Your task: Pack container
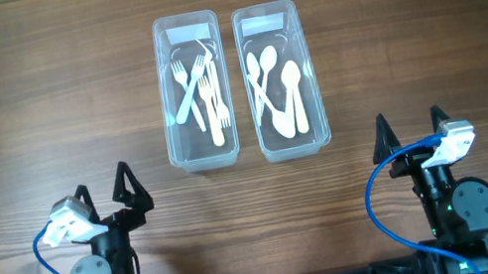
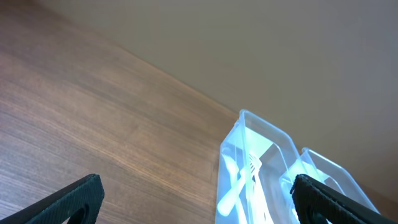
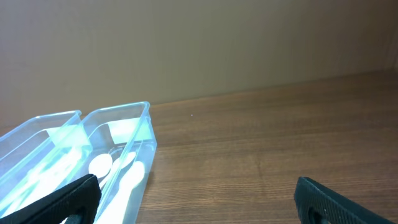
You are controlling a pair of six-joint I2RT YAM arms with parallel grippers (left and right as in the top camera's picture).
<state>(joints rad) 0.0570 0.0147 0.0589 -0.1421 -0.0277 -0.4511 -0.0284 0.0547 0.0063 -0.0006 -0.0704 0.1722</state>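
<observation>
From overhead I see a brown wood-grain table (image 1: 37,103) with two clear plastic containers standing side by side near its middle, their long sides close together and parallel. The container on my left (image 1: 198,149) holds a loose heap of white plastic forks (image 1: 205,88), some crossing one another. The container on my right (image 1: 314,120) holds white plastic spoons (image 1: 281,90), also overlapping, most bowls pointing toward the far end. Both containers are uncovered. The left gripper (image 1: 104,187) sits at the near edge of the table, well apart from the containers and off to their left, with its two dark fingers spread wide and nothing between them. The right gripper (image 1: 411,128) sits at the near edge on the other side, also well apart from the containers, its fingers likewise spread and empty. In the left wrist view the black fingertips (image 2: 74,198) frame the bottom corners, with the fork container ahead and to the right. In the right wrist view both containers lie ahead and to the left.
</observation>
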